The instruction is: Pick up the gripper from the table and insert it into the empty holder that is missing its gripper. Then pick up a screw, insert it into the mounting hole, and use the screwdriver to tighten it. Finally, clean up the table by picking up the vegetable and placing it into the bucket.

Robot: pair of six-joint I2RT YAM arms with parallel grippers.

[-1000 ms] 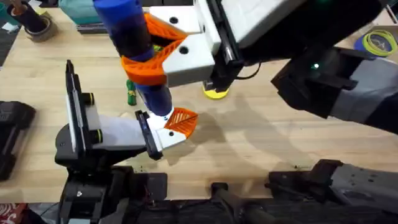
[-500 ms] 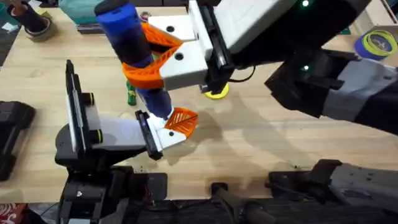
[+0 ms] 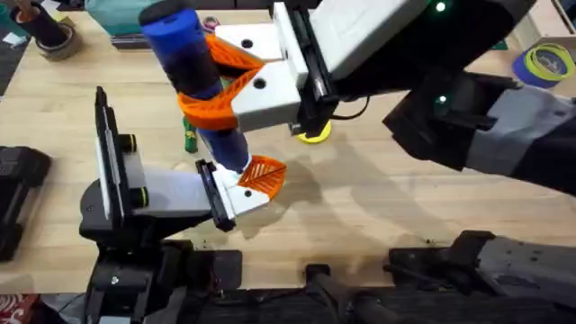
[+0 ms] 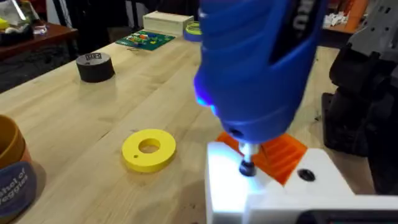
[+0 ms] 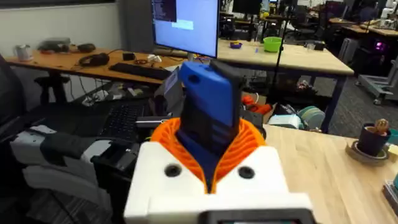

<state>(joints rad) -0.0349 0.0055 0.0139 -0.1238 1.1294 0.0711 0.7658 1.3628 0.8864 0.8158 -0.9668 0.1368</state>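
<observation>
Gripping the screwdriver (image 3: 193, 72), right tool (image 3: 236, 76) sets its tip on the holder (image 4: 261, 186)

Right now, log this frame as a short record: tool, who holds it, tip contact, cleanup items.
tool: screwdriver, upright, blue
held by: right gripper, orange pads clamped around its body
tip: on a screw in the white holder, beside the orange gripper
left gripper: closed
vegetable: on the table, behind the screwdriver
bucket: on the table by the yellow ring
</observation>
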